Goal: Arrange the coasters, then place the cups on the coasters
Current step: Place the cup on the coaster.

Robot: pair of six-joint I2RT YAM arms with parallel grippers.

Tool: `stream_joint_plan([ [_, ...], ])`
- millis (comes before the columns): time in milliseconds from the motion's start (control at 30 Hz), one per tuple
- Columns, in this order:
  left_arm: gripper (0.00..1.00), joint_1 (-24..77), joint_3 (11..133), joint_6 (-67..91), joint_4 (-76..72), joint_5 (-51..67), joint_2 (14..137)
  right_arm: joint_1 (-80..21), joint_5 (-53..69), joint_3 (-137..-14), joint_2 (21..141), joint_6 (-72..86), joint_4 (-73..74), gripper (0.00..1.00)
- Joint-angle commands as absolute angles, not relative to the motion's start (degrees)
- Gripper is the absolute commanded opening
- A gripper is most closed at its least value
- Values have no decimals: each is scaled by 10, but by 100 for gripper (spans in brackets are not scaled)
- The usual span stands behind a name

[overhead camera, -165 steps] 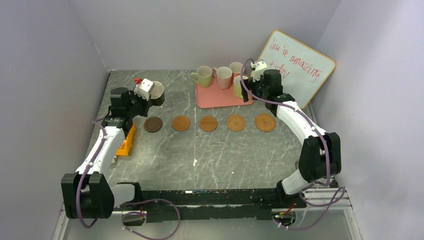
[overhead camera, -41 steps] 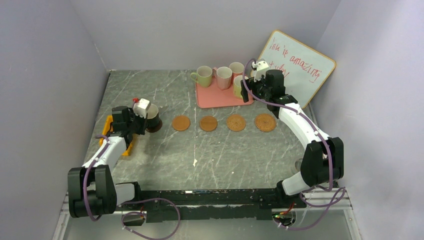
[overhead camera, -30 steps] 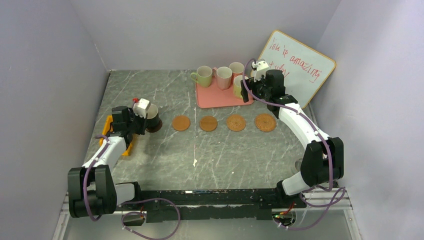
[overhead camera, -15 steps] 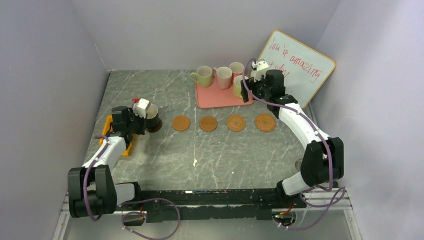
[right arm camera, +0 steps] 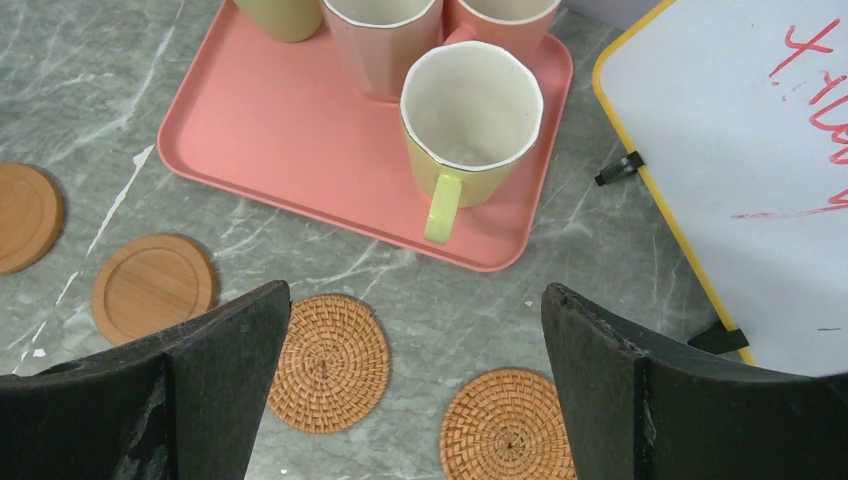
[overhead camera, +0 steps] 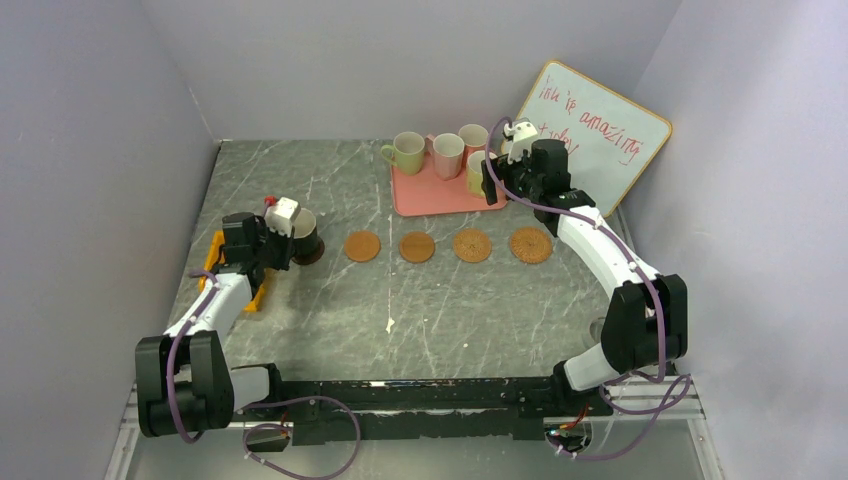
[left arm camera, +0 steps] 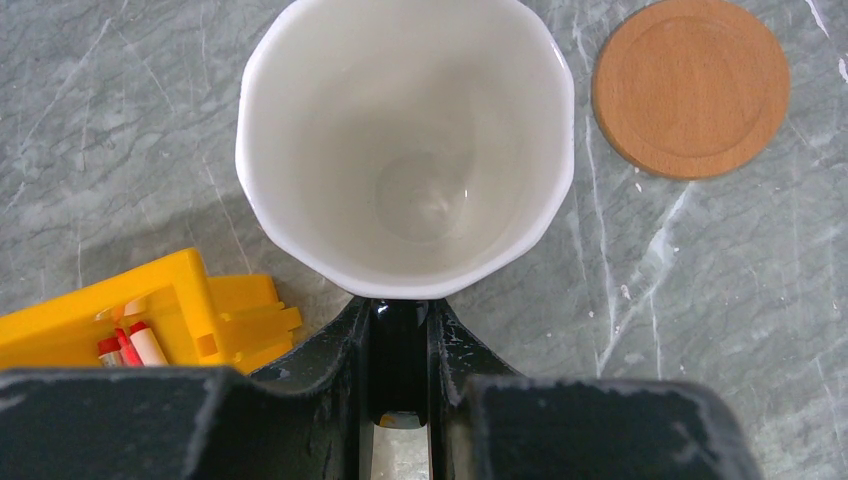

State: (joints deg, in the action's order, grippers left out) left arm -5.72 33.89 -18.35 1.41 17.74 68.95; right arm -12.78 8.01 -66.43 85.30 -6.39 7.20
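My left gripper [overhead camera: 290,240] is shut on the handle of the dark brown cup [overhead camera: 305,236], which stands upright over the dark brown coaster [overhead camera: 313,257] at the row's left end. The left wrist view shows the cup's pale inside [left arm camera: 405,150] and its handle clamped between the jaws of the left gripper [left arm camera: 400,340]; the coaster beneath is hidden. Right of it lie two smooth coasters [overhead camera: 362,246] [overhead camera: 417,246] and two woven coasters [overhead camera: 472,245] [overhead camera: 530,245]. My right gripper [right arm camera: 415,295] hangs open above the table, just short of a pale green cup [right arm camera: 470,110] whose handle points at it.
A pink tray [overhead camera: 425,195] at the back holds another green cup [overhead camera: 408,152] and two pink cups [overhead camera: 447,155] [overhead camera: 473,140]. A whiteboard [overhead camera: 600,135] leans at the back right. A yellow holder [left arm camera: 130,320] lies beside the brown cup.
Since the oldest frame my left gripper has carried the brown cup forward and down onto the dark coaster. Over the last second nothing has moved.
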Motion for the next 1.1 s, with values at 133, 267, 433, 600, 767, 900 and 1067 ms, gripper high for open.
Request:
stream_joint_plan([
  [133, 14, -61, 373, -190, -33, 203, 665, -125, 87, -664, 833, -62, 53, 100],
  [267, 17, -61, 374, -190, -33, 203, 667, -125, 88, -664, 833, -63, 53, 100],
  [433, 20, -61, 375, -190, -29, 203, 667, -125, 89, -664, 833, -62, 53, 100],
  [600, 23, -62, 377, -192, -26, 206, 666, -125, 89, -664, 834, -62, 53, 100],
  [767, 27, -62, 379, -192, -24, 206, 669, -125, 89, -664, 833, -62, 53, 100],
  [900, 28, -62, 380, -192, -23, 205, 670, -125, 89, -664, 833, -62, 53, 100],
  [1067, 29, -63, 380, -191, -22, 205, 668, -125, 89, -664, 832, -62, 53, 100],
])
